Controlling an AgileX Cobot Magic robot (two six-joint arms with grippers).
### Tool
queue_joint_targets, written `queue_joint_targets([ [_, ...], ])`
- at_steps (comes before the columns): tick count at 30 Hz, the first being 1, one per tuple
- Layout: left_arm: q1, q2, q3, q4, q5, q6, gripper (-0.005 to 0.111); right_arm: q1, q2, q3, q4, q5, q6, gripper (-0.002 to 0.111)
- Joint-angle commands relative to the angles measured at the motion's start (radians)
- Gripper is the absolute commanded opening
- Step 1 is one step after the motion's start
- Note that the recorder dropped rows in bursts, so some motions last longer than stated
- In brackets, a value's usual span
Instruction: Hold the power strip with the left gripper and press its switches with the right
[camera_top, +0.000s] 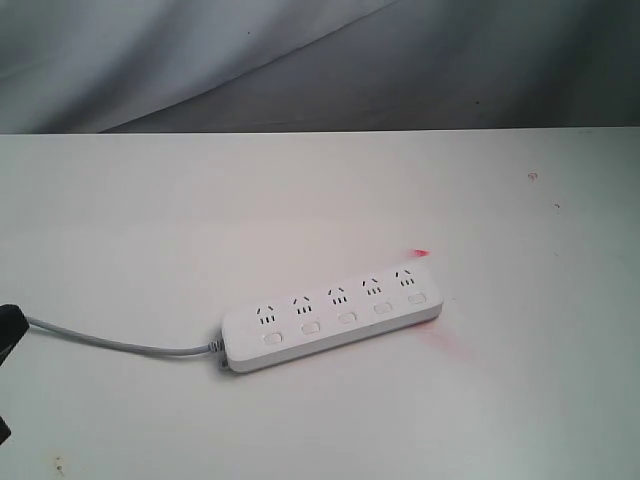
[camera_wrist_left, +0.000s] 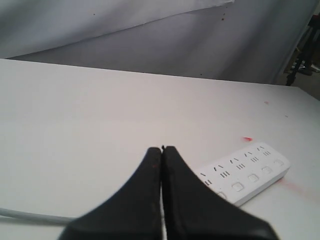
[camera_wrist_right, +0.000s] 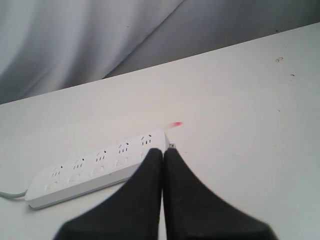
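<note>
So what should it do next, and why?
Probably open the left tool and ease it toward the strip at its cord end. Both tools are shut and off the strip, which lies free on the table, so it needs holding before the right tool presses anything.

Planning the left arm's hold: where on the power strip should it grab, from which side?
Likely the power strip at its cord end, pinched across the narrow width from above: it lies flat, that end points left, leaving the switches clear.
</note>
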Motion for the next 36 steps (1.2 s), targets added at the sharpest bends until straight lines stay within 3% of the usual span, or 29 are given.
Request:
queue_joint_targets([
  [1, -0.001, -0.005, 0.005, 0.001, -0.011, -0.008, 0.0, 0.0, 0.004, 0.007, -0.01, -0.019, 0.004, 0.0],
  [36, -0.001, -0.027, 0.005, 0.001, -0.013, -0.008, 0.0, 0.0, 0.004, 0.007, -0.012, -0.019, 0.007, 0.0],
])
